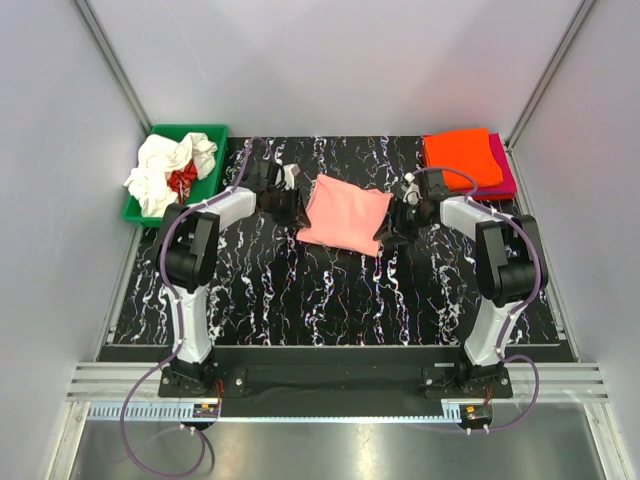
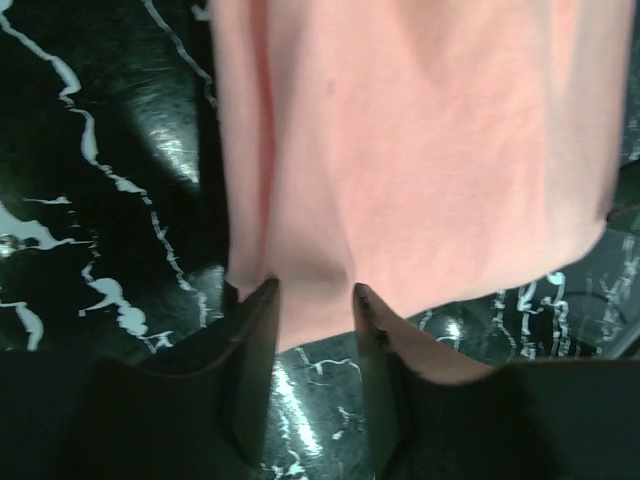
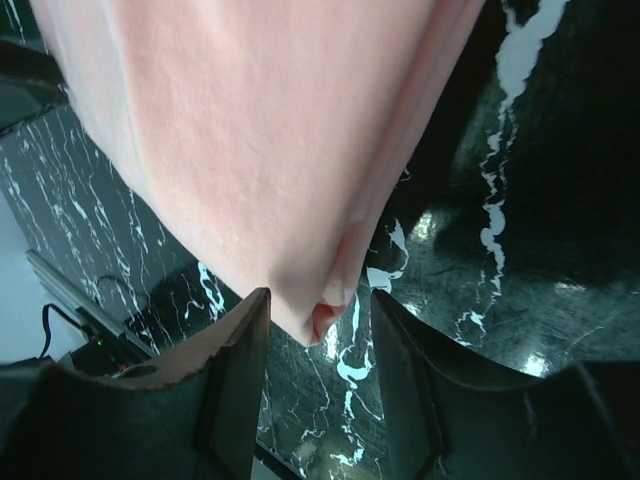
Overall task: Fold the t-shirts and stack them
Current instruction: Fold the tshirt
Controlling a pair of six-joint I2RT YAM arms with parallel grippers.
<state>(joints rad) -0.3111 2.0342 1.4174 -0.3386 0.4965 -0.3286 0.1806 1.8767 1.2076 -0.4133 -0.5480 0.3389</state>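
The salmon-pink t-shirt (image 2: 420,150) takes up most of the top and right. Its lower edge dips right between the tips of the left gripper (image 2: 312,290), whose jaws sit parted on either side. A glossy black table (image 2: 90,200) with white veins lies underneath.

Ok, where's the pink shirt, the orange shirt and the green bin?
pink shirt (image 1: 343,214): top view, middle of the folded cloth.
orange shirt (image 1: 462,158): top view, middle of its top face.
green bin (image 1: 190,128): top view, on its far rim.
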